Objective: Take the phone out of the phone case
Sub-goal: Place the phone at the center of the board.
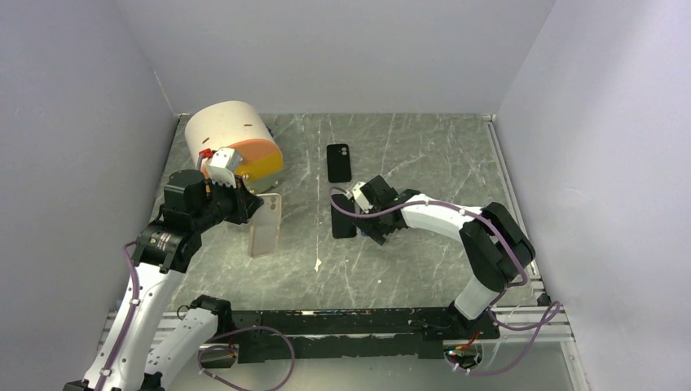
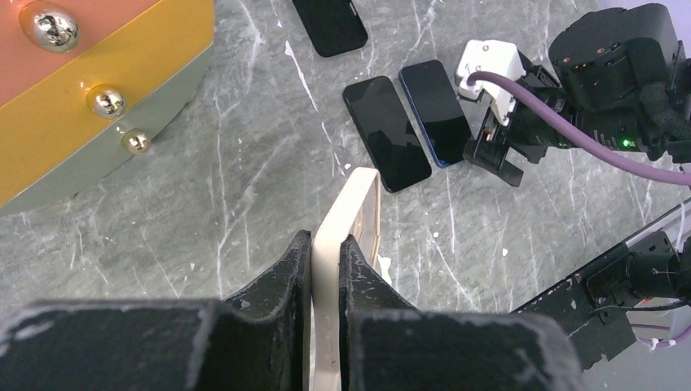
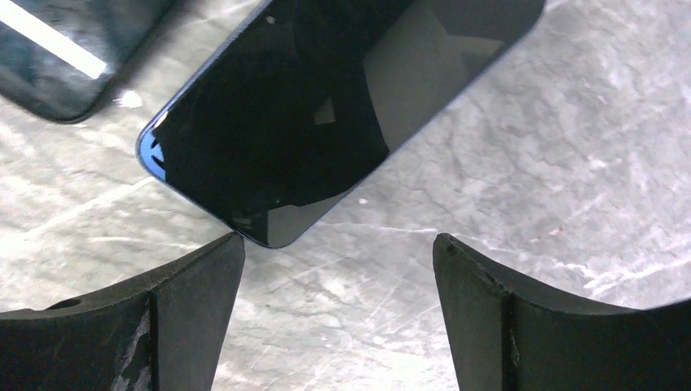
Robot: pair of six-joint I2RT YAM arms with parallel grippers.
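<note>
My left gripper (image 2: 326,244) is pinched narrow on one short rim of the cream phone case (image 2: 334,224), a finger pressed against each face of that rim. The case is an empty frame, held on edge just beside the round tub (image 1: 232,142), on the side of the tub nearer my bases. I cannot tell whether its far end touches the table (image 1: 424,155).

The tub is my landmark: it has a cream top, its side is banded orange, yellow and grey-green, and three shiny studs (image 2: 50,27) sit in a row on that side.

The phone is out of the case. It is the blue-edged phone (image 3: 326,98), lying flat and screen up on the marble table, well apart from the tub on the side of my right arm. My right gripper (image 3: 338,244) hangs low over it with the fingers spread wide and nothing between them. One rounded corner of the phone lies just off my left-hand fingertip (image 3: 220,261).

A black phone (image 2: 385,133) lies screen up just beside the blue one, on the side facing the tub. A third dark handset (image 1: 339,163) lies back up with its camera lenses showing, also on my right arm's side of the tub but farther from my bases.

Both screens are dark, and I can read no lettering or brand mark on the phones, the case or the tub from my cameras.
</note>
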